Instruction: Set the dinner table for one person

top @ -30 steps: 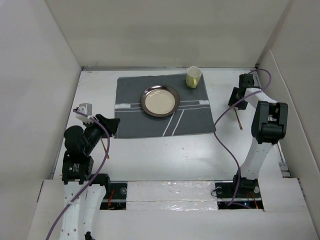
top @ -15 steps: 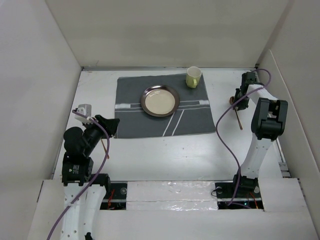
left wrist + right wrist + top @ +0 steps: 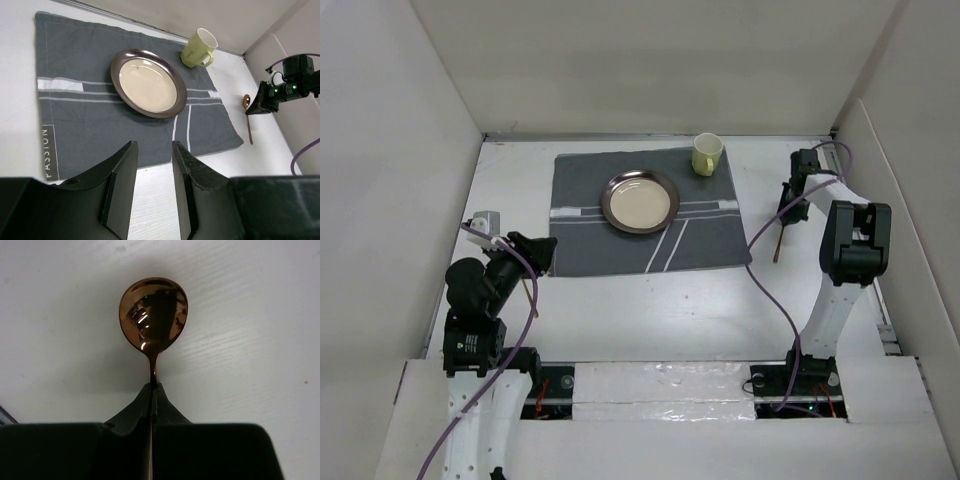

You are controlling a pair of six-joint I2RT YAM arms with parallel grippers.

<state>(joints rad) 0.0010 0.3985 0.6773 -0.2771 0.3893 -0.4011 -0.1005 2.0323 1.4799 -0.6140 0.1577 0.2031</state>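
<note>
The dinner table (image 3: pixel 650 310) is a white tabletop with white walls. A dark grey striped placemat (image 3: pixel 700 235) lies on its far half. On the mat stand a metal-rimmed cream plate (image 3: pixel 640 200) and a pale green mug (image 3: pixel 706 154). To the right of the mat, my right gripper (image 3: pixel 788 212) is shut on a copper spoon (image 3: pixel 780 245). In the right wrist view the jaws (image 3: pixel 153 390) pinch the spoon's neck just behind the bowl (image 3: pixel 153 315), which hangs close over the white top. My left gripper (image 3: pixel 153 147) stands open and empty near the mat's front left corner.
The left wrist view shows the plate (image 3: pixel 148 83), the mug (image 3: pixel 199 48), the mat (image 3: pixel 100 125) and the spoon (image 3: pixel 248 120) by the right gripper (image 3: pixel 265 100). A thin brown stick-like thing (image 3: pixel 529 292) lies under the left arm. White walls close in the table on three sides.
The right gripper has closed on the spoon near its bowl, and the spoon's handle end has swung to the left. The left gripper has stayed open and has hardly moved.
</note>
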